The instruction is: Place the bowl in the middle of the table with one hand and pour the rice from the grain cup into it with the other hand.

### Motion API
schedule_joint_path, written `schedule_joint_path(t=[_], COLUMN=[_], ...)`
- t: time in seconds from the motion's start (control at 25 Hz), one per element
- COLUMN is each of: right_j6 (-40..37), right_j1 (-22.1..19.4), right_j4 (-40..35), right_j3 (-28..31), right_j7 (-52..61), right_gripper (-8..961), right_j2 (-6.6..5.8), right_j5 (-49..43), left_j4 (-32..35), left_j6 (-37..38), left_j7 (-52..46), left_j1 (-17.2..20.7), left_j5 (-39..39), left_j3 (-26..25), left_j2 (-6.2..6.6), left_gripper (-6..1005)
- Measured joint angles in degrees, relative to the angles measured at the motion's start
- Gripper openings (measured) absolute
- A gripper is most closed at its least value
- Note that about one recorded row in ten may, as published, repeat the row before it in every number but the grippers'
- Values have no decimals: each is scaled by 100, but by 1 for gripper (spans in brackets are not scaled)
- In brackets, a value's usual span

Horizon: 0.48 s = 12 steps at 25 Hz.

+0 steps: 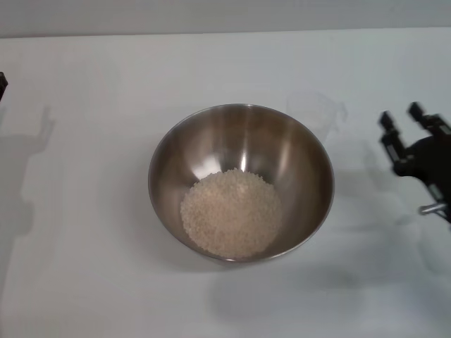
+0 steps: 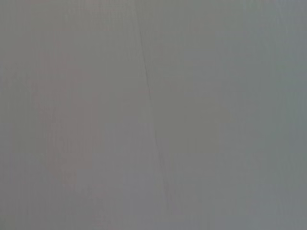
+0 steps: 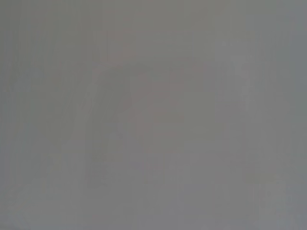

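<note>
Right gripper [image 1: 405, 127] is seen open and empty, clear of grain cup [image 1: 317, 111]; withdrawal is best kept level, away from bowl [image 1: 296, 151] and rice [image 1: 231, 211].

The bowl [image 1: 176, 162] is brushed, shiny metal; the rice [image 1: 231, 213] is matt, grainy; the cup [image 1: 317, 111] is clear plastic; the table [image 1: 84, 282] is matt white.

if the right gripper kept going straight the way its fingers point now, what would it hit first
Probably nothing. In the head view the right gripper, open and empty, points up-left, toward the table's far side. The grain cup stands left of that line, the bowl of rice further left. Height is unclear.
</note>
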Motion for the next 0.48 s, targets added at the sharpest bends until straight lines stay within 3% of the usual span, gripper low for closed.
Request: schedule_joint_path(t=[0.04,0.12,0.16,0.32,0.4,0.48], right_j6=[0,-477,-477,-1054,-1096,-1143], right_j1=[0,-326,-326,-685,-711,-751], right_j4=[0,28,28,17,12,2], right_j3=[0,670,670,1579,1662,1772], right_j7=[0,43,43,468,492,499], right_gripper=[542,551,555,573,582,652], right_j2=[0,11,11,0,0,6], right_j5=[0,13,13,17,17,19], left_j4=[0,5,5,5,6,5], left_j6=[0,-48,-48,-105,-127,-163], left_j7=[0,0,0,0,0,0], left_j1=[0,-1,-1,9,11,16], left_j5=[0,0,0,-45,-57,-74], left_j3=[0,-7,-7,-13,-12,-10], left_j2=[0,0,0,0,0,0], left_gripper=[819,818,818,818,818,818])
